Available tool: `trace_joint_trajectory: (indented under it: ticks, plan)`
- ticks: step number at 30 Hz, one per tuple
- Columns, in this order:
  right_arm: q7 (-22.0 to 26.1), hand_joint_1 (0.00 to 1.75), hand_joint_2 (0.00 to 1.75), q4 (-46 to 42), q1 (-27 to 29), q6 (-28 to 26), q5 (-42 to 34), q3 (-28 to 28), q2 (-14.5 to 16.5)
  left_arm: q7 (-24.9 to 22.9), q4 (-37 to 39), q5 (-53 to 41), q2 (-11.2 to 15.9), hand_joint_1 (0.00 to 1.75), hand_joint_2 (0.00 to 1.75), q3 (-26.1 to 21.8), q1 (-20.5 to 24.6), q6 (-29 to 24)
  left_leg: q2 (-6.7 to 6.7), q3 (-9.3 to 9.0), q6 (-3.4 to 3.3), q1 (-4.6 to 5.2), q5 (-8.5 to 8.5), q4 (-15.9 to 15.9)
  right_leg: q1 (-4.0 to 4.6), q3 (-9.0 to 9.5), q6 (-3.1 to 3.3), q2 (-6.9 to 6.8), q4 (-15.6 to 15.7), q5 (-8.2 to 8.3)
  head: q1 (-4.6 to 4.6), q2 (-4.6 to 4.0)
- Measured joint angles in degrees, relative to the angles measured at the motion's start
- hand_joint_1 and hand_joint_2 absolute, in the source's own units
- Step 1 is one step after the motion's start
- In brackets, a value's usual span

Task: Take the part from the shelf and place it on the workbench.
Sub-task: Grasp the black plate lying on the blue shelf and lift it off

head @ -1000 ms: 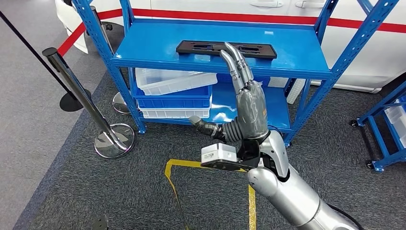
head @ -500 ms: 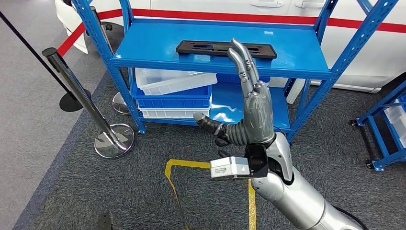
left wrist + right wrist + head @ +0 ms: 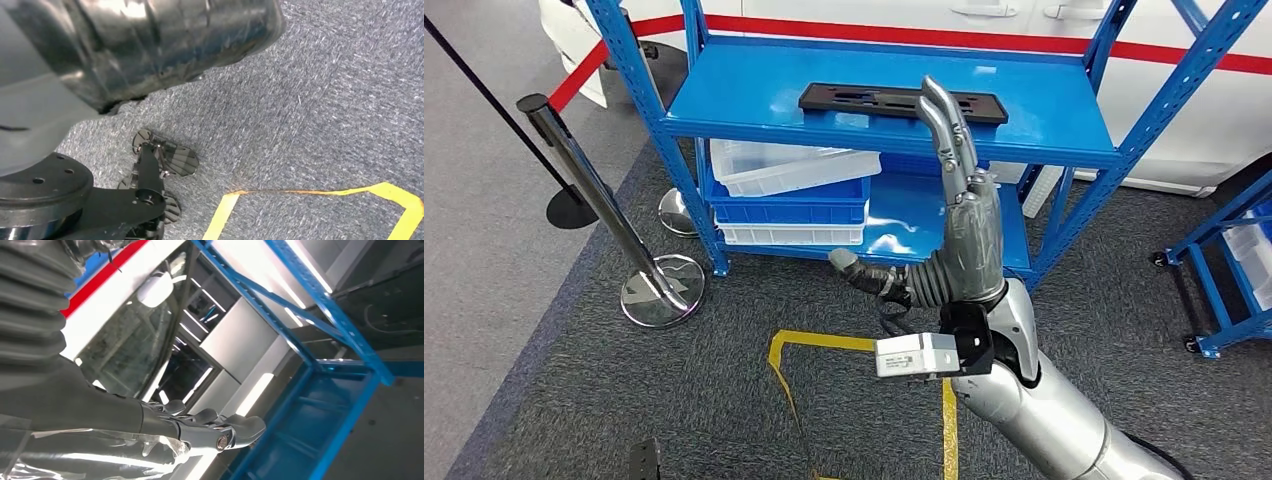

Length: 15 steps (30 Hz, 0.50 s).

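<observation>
Your right hand (image 3: 959,240) is rising a little closer to the shelf (image 3: 724,100), fingers spread wide, holding nothing. You are reaching now. Next, go up toward 12 o'clock for the black part (image 3: 864,100) lying there.

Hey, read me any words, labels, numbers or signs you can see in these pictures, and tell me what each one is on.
No text can be read.
Camera box at the right wrist, below the right robot hand: a label with dark print, too small and blurred to read.
Black part on the blue shelf: no lettering visible.
Clear bins and yellow floor tape: no lettering visible.
</observation>
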<state>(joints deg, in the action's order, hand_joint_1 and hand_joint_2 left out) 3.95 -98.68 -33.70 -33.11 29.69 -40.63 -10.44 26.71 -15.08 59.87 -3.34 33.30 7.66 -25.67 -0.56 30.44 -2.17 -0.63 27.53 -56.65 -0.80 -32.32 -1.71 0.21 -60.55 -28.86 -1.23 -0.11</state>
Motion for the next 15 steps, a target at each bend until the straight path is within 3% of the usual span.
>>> trace_joint_trajectory:
  ticks: [3,4,5,6,7,9,10,13,15]
  plan:
    - [0.2,0.0,0.0,-0.1,0.2,0.0,-0.2,0.0,-0.1,-0.1,0.0,0.1,0.0,0.0,0.0,0.0,0.1,-0.2,0.12,-0.19,-0.24,-0.22,-0.36,0.6,-0.11,-5.56,-0.44,0.0,-10.0,-4.02,0.11,0.0]
    - [0.2,0.0,0.0,-0.1,0.4,0.0,-0.2,0.0,-0.2,-0.1,0.0,0.1,0.0,0.0,0.0,0.1,0.1,-0.3,0.1,-0.21,-0.2,-0.26,-0.29,0.6,-0.26,-7.17,-0.6,-0.01,-12.5,-4.22,0.12,0.0]
    - [0.2,0.0,0.0,-0.1,0.5,0.0,-0.2,0.0,-0.2,-0.2,0.0,0.1,0.0,0.0,0.0,0.1,0.1,-0.3,0.05,-0.27,-0.1,-0.33,-0.17,0.5,-0.43,-7.89,-0.75,-0.02,-13.0,-3.3,0.12,0.0]
    - [0.2,0.0,0.0,-0.1,0.6,0.0,-0.2,0.0,-0.3,-0.2,0.0,0.2,0.0,0.0,0.0,0.1,0.1,-0.3,-0.03,-0.38,0.09,-0.47,0.05,0.3,-0.63,-7.56,-0.92,-0.02,-11.3,-1.25,0.12,0.0]
    - [0.3,0.0,0.0,-0.1,0.6,0.0,-0.2,0.0,-0.3,-0.2,0.0,0.2,0.0,0.0,0.0,0.1,0.1,-0.3,-0.11,-0.51,0.42,-0.63,0.41,0.0,-0.84,-6.29,-1.08,-0.02,-7.6,1.32,0.12,0.0]
    - [0.3,0.0,0.0,-0.1,0.5,0.0,-0.2,0.0,-0.4,-0.3,0.0,0.1,0.0,0.0,0.0,0.2,0.1,-0.4,-0.29,-0.4,1.29,-0.72,1.19,-0.8,-0.87,-3.65,-1.01,0.1,-1.2,4.2,0.17,0.0]
    - [0.3,0.0,0.0,-0.2,0.5,0.0,-0.2,0.0,-0.4,-0.3,0.0,0.1,0.0,0.0,0.0,0.3,0.2,-0.5,-0.35,-0.19,1.7,-0.67,1.43,-1.1,-0.78,-3.04,-0.72,0.18,0.4,4.42,0.15,0.0]
    - [0.3,0.0,0.0,-0.3,0.6,0.0,-0.4,0.0,-0.5,-0.5,0.0,0.0,0.0,0.0,0.0,0.5,0.3,-0.6,-0.37,0.22,2.44,-0.69,1.56,-1.2,-0.46,-3.08,0.68,0.28,0.6,3.89,0.09,0.0]
    - [0.3,0.0,0.0,-0.4,0.5,0.0,-0.6,0.0,-0.5,-0.6,0.0,0.0,0.0,0.0,0.0,0.6,0.4,-0.6,-0.11,0.98,2.83,-0.75,2.65,-3.0,-0.56,-2.89,1.49,0.14,0.7,3.79,-0.02,0.0]
